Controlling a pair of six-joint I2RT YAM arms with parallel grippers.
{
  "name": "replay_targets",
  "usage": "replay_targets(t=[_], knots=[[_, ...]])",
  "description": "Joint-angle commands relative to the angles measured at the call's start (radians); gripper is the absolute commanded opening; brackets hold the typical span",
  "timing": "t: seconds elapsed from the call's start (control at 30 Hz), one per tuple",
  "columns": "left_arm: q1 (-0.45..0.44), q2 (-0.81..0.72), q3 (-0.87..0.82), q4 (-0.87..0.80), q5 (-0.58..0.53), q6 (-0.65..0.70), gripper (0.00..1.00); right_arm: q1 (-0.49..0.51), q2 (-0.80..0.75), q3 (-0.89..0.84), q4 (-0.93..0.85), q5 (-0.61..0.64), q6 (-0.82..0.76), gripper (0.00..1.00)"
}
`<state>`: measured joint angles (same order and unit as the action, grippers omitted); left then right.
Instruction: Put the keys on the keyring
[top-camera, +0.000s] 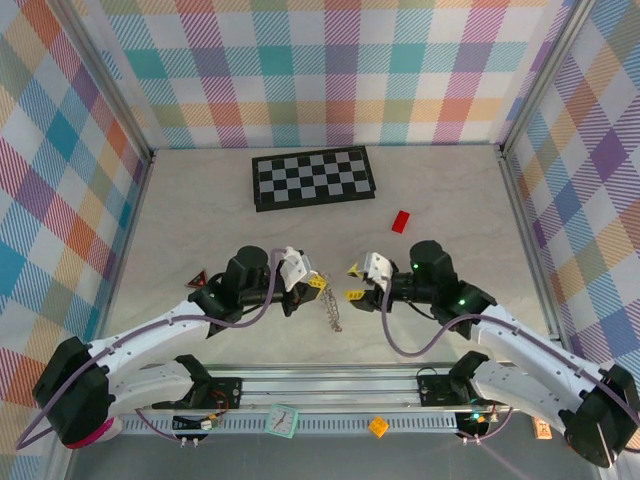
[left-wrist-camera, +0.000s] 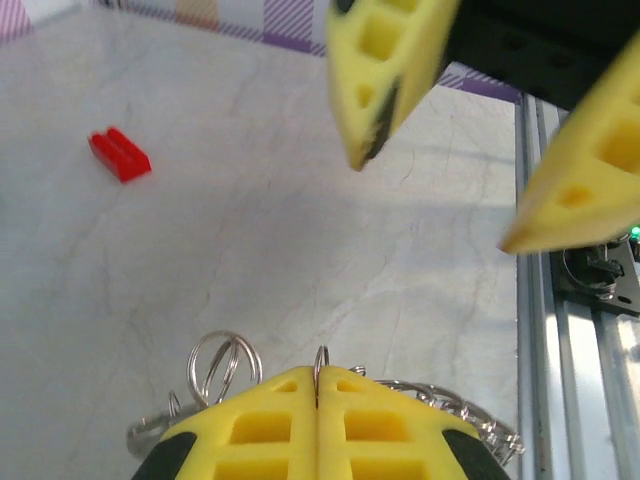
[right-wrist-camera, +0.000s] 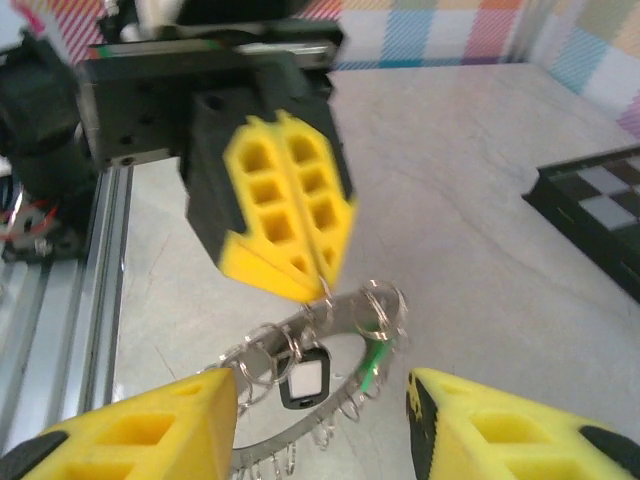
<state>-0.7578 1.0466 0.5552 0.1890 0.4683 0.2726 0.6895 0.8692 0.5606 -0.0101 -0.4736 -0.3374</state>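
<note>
My left gripper is shut on one small wire loop of the keyring, which dangles from it above the table. In the left wrist view the closed yellow pads pinch that loop, with more of the keyring behind them. In the right wrist view the keyring hangs tilted under the left fingers. A black-headed key and a green-headed key hang from loops on its rim. My right gripper stands open just short of the ring, holding nothing; from above the right gripper faces the left one.
A black-and-white chequered board lies at the back of the table, with a small red block to its right and in front of it. The aluminium rail with both arm bases runs along the near edge. Plaid walls enclose three sides.
</note>
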Motion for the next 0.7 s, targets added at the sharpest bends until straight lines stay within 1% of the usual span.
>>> replay_targets(t=[0.0,0.07,0.2,0.23,0.3,0.37,0.5,0.67], knots=[[-0.003,-0.032,-0.014,0.124,0.057,0.115,0.00,-0.025,-0.052,-0.053,0.169,-0.115,0.164,0.47],[-0.002,-0.028,-0.021,0.142,0.087,0.140,0.00,-0.027,-0.072,-0.060,0.161,-0.080,0.147,0.46],[-0.002,-0.024,-0.072,0.263,0.120,0.154,0.00,-0.027,-0.071,-0.044,0.066,-0.046,0.061,0.44],[-0.003,-0.022,-0.078,0.277,0.124,0.159,0.00,-0.027,-0.060,-0.030,0.045,-0.059,0.049,0.44],[-0.003,-0.019,-0.083,0.288,0.136,0.175,0.00,-0.028,-0.017,0.011,0.000,-0.135,0.027,0.44],[-0.002,-0.017,-0.082,0.286,0.143,0.180,0.00,-0.028,0.028,0.054,-0.024,-0.183,0.027,0.43],[-0.003,-0.019,-0.083,0.286,0.161,0.189,0.00,-0.026,0.089,0.080,0.009,-0.174,0.020,0.38],[-0.003,-0.019,-0.083,0.288,0.172,0.194,0.00,-0.027,0.157,0.108,0.027,-0.238,0.023,0.34]])
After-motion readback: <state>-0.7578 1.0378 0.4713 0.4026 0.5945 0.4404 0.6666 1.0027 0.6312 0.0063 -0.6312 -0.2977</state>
